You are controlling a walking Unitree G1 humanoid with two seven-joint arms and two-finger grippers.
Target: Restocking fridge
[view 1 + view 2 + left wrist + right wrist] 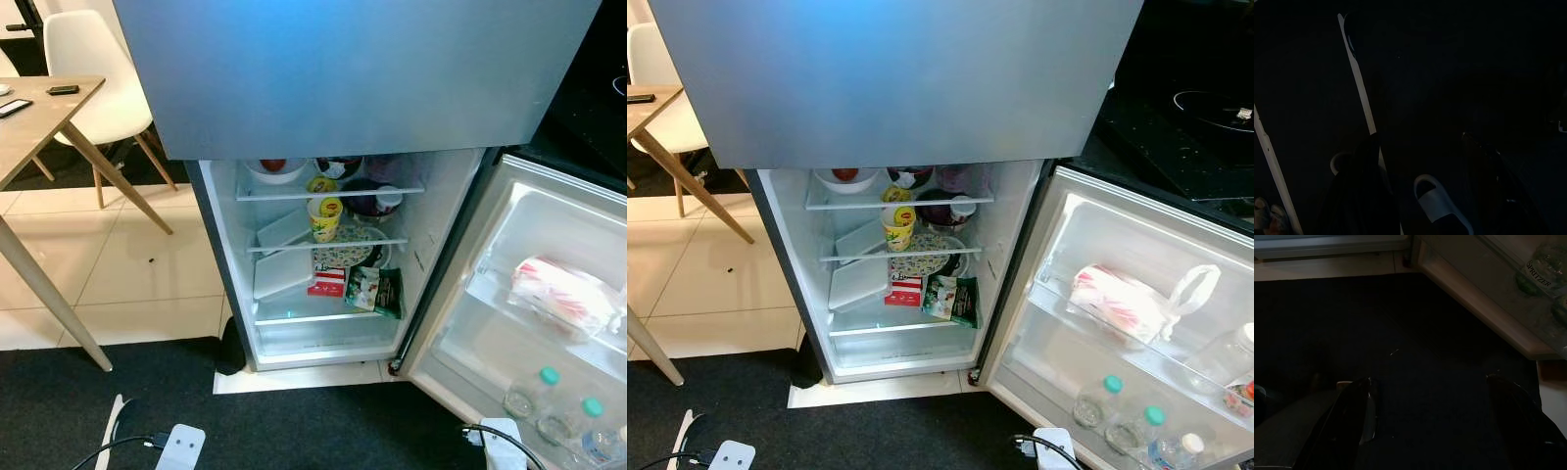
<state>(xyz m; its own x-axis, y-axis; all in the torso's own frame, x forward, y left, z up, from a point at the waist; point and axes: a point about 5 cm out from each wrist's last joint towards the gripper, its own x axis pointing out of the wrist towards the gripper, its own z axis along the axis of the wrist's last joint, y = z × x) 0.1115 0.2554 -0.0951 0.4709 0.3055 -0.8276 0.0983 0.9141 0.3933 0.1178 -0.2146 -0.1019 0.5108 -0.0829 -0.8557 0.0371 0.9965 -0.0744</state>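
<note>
Standing before the open fridge (323, 255) with its lower door (1136, 323) swung wide to the right, and judging the restocking as partly done at most — shelves already holding a yellow tub (324, 217), a white bowl (275, 170) with something red in it, flat white lidded containers (282, 272) leaning on the lower shelves, a patterned plate (348, 247), a red-and-white carton (327, 282) and a green packet (375, 290). Seeing a striped plastic bag (1122, 304) lying in the door's upper bin and green-capped water bottles (1097, 401) standing in the lower one. Carrying nothing toward the shelves, so likely needing to fetch the next item. Hanging low over the dark mat (294, 421): the right gripper (1435, 421), fingers spread apart and empty, near the door's bottom edge; the left gripper (1430, 191), in deep shade, fingers apparently parted with nothing between — a white slipper (1442, 203) lying below it. Noting beige floor tiles (147, 264), a wooden table (39, 117) and a white chair (93, 69) off to the left, a black hob (1195, 117) to the right.
</note>
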